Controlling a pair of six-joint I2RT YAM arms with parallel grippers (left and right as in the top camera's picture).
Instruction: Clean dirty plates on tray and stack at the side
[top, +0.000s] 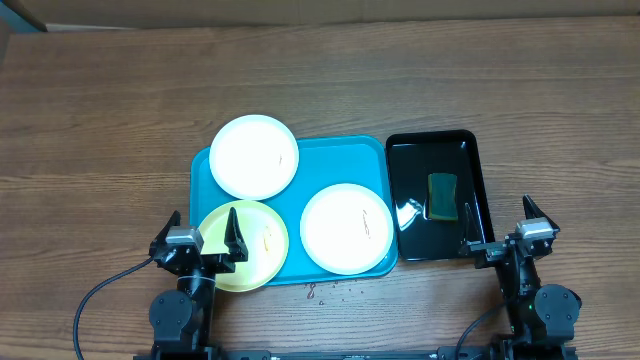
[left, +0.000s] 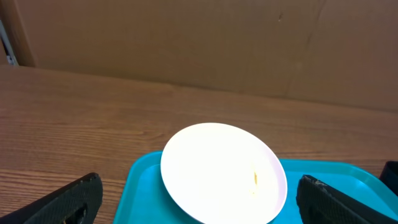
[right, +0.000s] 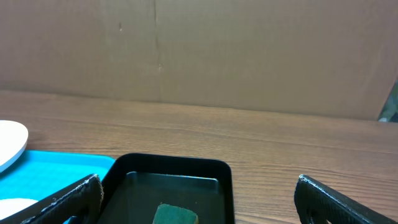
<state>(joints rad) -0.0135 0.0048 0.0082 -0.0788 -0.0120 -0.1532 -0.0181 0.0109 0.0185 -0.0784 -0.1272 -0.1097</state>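
The turquoise tray (top: 340, 160) holds three plates. A white plate (top: 254, 156) overhangs its far left corner and has a faint smear. Another white plate (top: 346, 227) lies at the near right. A pale yellow plate (top: 243, 245) with a small orange smear overhangs the near left edge. My left gripper (top: 201, 228) is open over the yellow plate's left part, holding nothing. Its wrist view shows the far white plate (left: 224, 171) on the tray (left: 143, 186) between the fingers (left: 68, 202). My right gripper (top: 498, 218) stands open and empty at the black tray's near right corner.
A glossy black tray (top: 430, 136) sits right of the turquoise one, with a green sponge (top: 442, 195) lying in it; the sponge (right: 176, 216) also shows in the right wrist view. Small reddish specks (top: 320, 290) dot the table before the turquoise tray. A black cable (top: 100, 295) loops at the near left.
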